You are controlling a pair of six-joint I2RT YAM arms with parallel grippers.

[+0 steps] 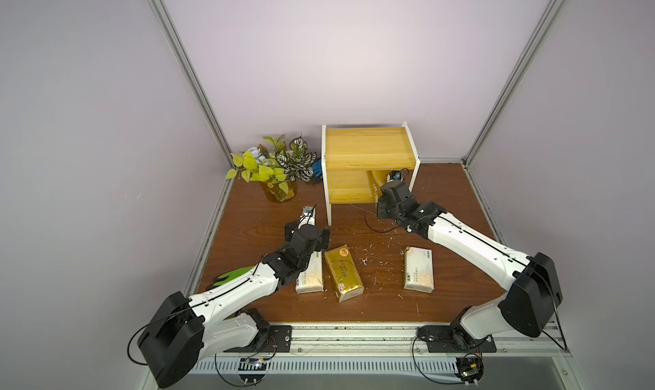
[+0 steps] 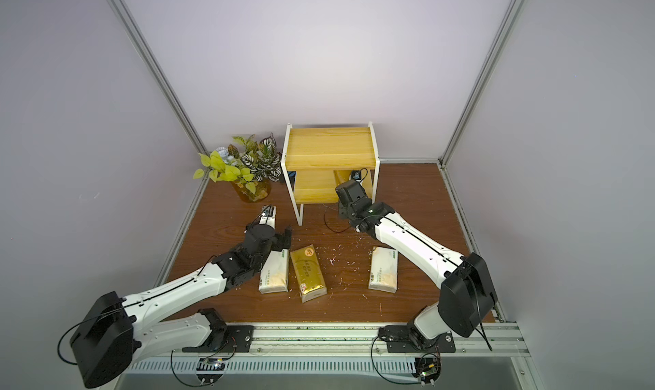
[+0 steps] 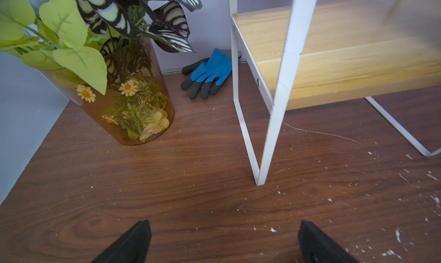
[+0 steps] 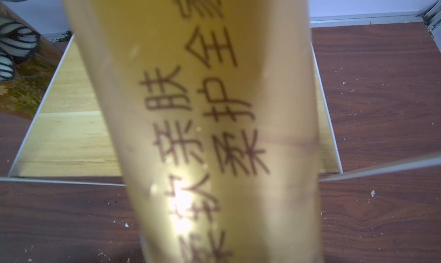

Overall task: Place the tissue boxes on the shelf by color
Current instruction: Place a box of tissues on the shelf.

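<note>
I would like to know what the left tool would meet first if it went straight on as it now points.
Probably the shelf's front leg: the open left tool points past the vase over bare table, one finger roughly in line with that leg. Depth is unclear.

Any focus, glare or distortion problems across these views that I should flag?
Right wrist view: the gold pack sits too close to focus, so its print is soft, and there is a white glare patch low on the wrapper. Left wrist view: sharp, but the wide lens splays the shelf frame's legs. Both top views: soft, even light, faint shadows, darker corners.
</note>
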